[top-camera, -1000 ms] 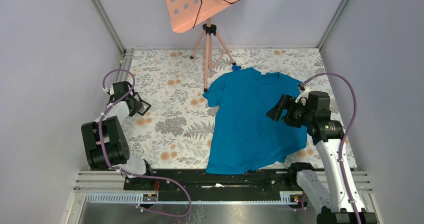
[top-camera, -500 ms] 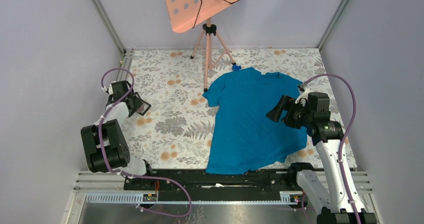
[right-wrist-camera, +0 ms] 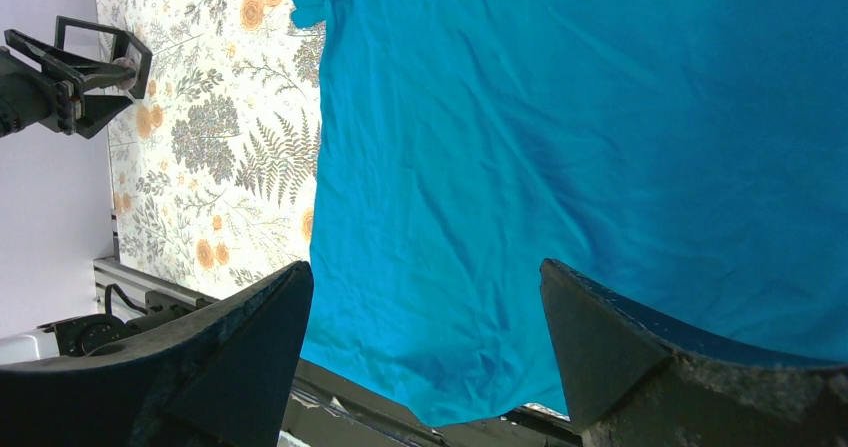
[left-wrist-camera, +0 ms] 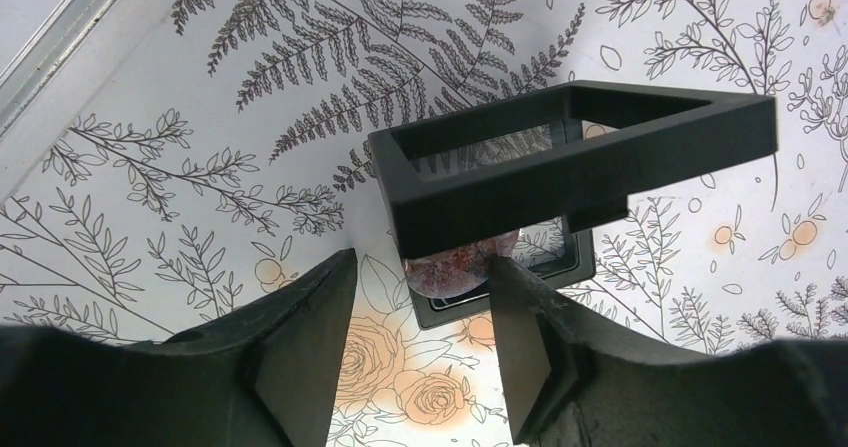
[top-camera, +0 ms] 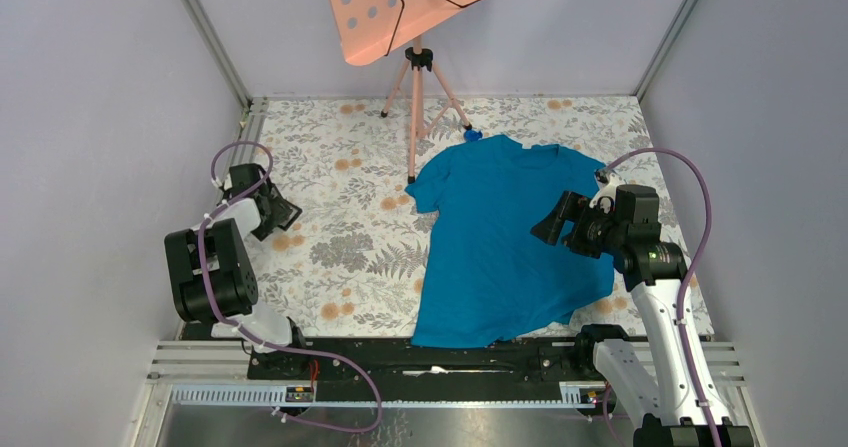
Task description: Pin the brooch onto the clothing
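The brooch (left-wrist-camera: 458, 272), a small round pale disc speckled reddish, lay under the raised edge of a hollow black square frame (left-wrist-camera: 600, 157) on the floral tablecloth (left-wrist-camera: 200, 117), between the half-parted, unpinching jaws of the left gripper (left-wrist-camera: 420, 263), while the right gripper (right-wrist-camera: 422, 269) hung wide-spread and empty over the soft, wrinkled teal T-shirt (top-camera: 500, 237).

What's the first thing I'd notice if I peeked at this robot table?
The big blue T-shirt spread out on the flowery tablecloth, right of the middle. Then the pink board on a tripod at the back. At the left edge, the left gripper points at a small black frame.
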